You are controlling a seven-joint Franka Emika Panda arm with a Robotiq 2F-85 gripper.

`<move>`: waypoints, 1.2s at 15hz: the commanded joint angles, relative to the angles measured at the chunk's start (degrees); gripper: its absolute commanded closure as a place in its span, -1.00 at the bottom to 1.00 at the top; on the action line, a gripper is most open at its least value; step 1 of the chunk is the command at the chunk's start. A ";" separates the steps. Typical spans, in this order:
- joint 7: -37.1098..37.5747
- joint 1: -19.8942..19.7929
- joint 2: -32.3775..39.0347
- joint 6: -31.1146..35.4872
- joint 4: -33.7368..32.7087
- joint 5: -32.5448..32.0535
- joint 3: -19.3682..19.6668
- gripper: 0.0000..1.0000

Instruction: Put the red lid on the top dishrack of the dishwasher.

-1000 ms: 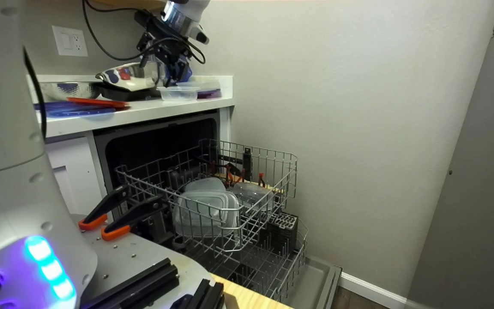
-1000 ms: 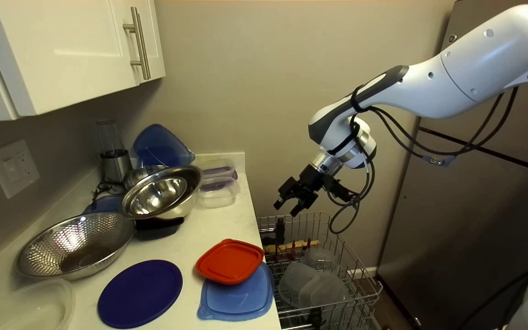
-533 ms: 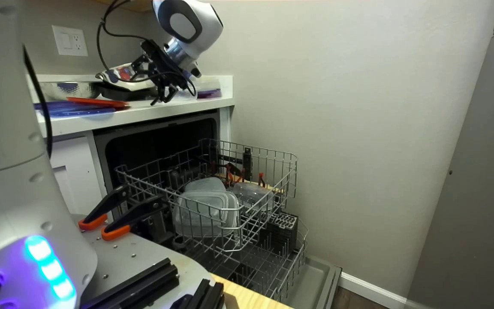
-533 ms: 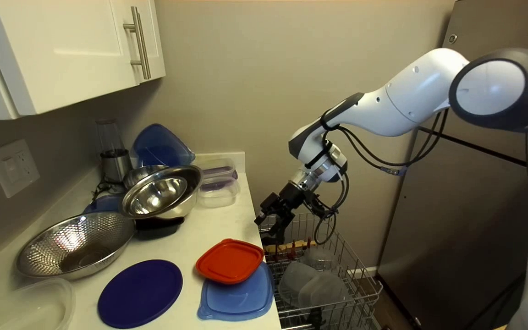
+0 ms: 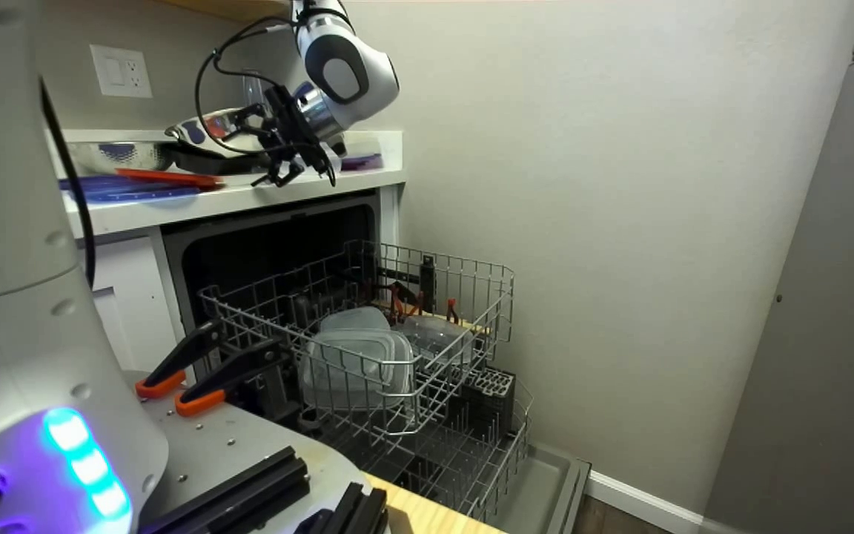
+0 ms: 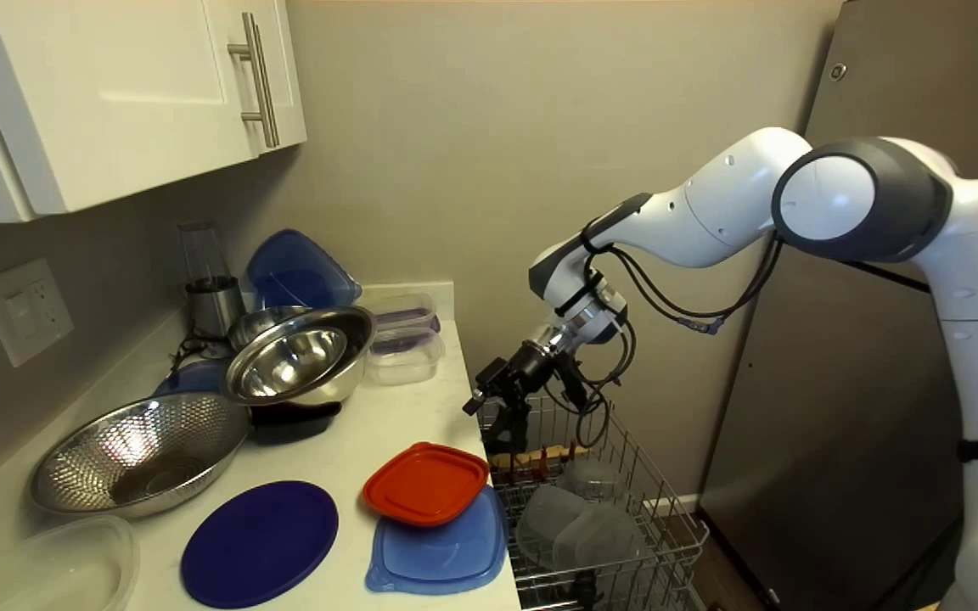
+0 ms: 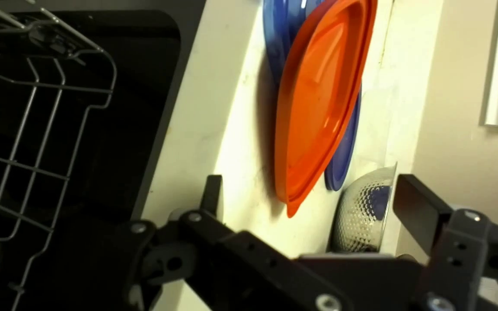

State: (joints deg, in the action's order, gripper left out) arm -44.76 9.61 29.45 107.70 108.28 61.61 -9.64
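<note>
The red lid [image 6: 427,482] lies on the white counter, partly on a light-blue lid [image 6: 438,560]. It also shows edge-on in an exterior view [image 5: 171,178] and in the wrist view [image 7: 322,86], ahead of the fingers. My gripper [image 6: 486,424] is open and empty, above the counter's edge and beyond the lid, apart from it. It shows in an exterior view [image 5: 243,159] and in the wrist view [image 7: 311,190]. The top dishrack [image 5: 412,361] is pulled out of the dishwasher [image 5: 204,230] and holds clear containers and red-handled tools. Its wires show in the wrist view [image 7: 71,162].
On the counter are a dark-blue round lid [image 6: 260,543], a steel colander [image 6: 158,458], steel bowls [image 6: 302,365] and clear containers [image 6: 404,356]. A white cabinet [image 6: 132,102] hangs above. A lower rack [image 5: 464,445] sits below the top one.
My gripper has moved down and closer to the counter's edge and the red lid, turning somewhat. The lid and the racks have not moved.
</note>
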 commanded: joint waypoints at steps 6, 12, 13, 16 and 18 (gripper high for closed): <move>0.42 -0.29 7.25 -11.54 -9.95 -2.80 -1.15 -1.00; 0.86 0.70 11.40 -14.82 -14.95 -4.78 -2.09 -1.00; 1.03 0.88 11.85 -15.49 -15.63 -5.43 -2.18 -1.00; 1.31 1.33 12.93 -17.64 -17.56 -7.26 -2.35 -1.00; 2.09 1.79 13.67 -19.54 -19.18 -9.77 -2.42 -1.00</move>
State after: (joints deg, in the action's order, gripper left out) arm -44.61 11.07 41.57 91.13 91.79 55.25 -11.65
